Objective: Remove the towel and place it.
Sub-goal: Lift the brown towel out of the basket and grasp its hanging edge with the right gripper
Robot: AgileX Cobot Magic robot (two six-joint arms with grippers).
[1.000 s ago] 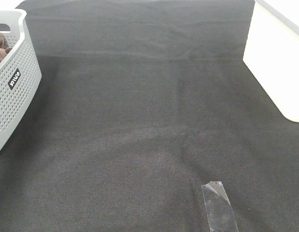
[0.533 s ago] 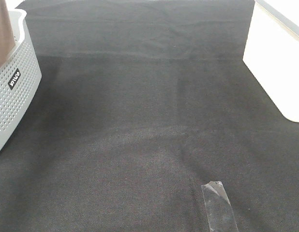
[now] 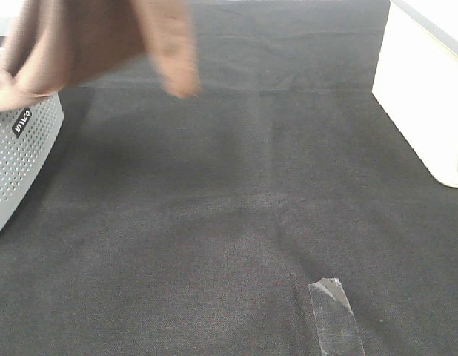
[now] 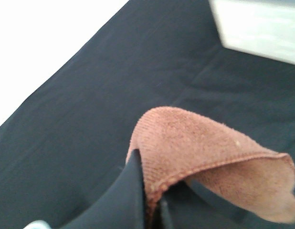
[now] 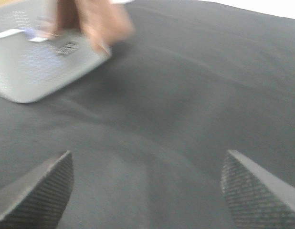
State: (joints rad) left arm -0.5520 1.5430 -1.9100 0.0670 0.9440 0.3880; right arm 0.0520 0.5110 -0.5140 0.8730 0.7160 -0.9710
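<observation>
L hand (image 4: 150, 202) pinched closed, R hand (image 5: 147, 191) spread wide.

towel (image 3: 88, 44) pretty blurry and chopped off at the top edge, basket (image 3: 21, 156) partly hidden under it and cut by the left edge, tape strip (image 3: 334, 315) clipped at the bottom, left gripper (image 4: 150, 205) mostly out of frame

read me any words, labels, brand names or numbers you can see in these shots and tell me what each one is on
Black label on the side of the white perforated basket: short white lettering, tilted and too small to read reliably.
Same label in the right wrist view: blurred, unreadable.
Towel, tape strip, white box: no print visible.
</observation>
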